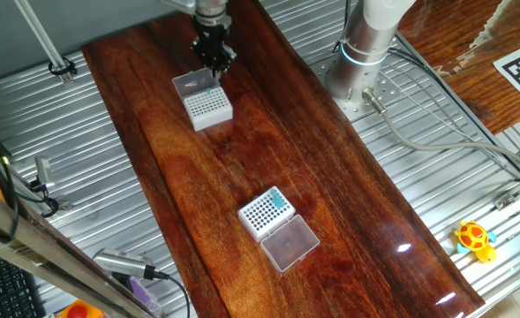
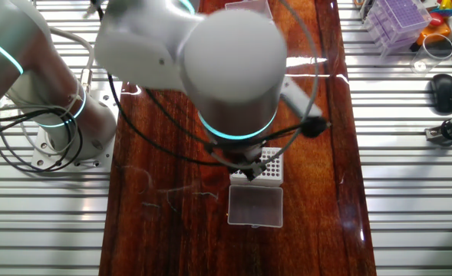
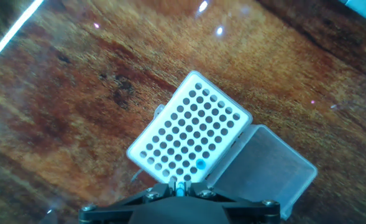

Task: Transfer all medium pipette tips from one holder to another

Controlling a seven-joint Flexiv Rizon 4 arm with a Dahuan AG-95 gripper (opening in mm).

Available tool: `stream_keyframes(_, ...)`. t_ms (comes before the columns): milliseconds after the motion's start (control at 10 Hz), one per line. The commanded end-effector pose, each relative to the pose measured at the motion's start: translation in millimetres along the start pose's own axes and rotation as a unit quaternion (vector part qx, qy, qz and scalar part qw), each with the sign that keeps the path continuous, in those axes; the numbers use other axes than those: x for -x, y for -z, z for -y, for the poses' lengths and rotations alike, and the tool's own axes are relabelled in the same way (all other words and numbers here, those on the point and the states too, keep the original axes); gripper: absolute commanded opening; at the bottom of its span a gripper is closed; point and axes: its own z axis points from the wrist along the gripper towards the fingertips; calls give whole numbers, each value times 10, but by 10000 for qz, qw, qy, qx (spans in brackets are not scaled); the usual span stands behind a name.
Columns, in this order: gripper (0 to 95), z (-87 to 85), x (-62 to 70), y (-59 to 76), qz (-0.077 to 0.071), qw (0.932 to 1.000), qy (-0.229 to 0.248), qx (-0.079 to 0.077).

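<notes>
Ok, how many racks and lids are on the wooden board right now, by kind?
White racks: 2, the far rack and the near rack
Clear lids: 2, the far lid and the near lid
Total: 4

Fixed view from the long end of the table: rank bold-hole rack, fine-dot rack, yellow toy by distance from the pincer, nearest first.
1. Bold-hole rack, directly under the pincer, far end of the table.
2. Fine-dot rack, mid-table, toward the camera.
3. Yellow toy, off the wood, at the right edge.
</notes>
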Motion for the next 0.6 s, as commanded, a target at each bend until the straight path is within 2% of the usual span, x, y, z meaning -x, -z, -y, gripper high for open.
stream_keyframes(100, 0, -69, 101, 66, -13, 10000, -79, 16)
stream_keyframes(300, 0, -305, 427, 158, -36, 9995, -312, 42)
stream_keyframes(500, 0, -628, 777, 120, -4, 9980, -627, 57)
stream_keyframes(600, 0, -935, 1004, 56, 0, 9960, -896, 35)
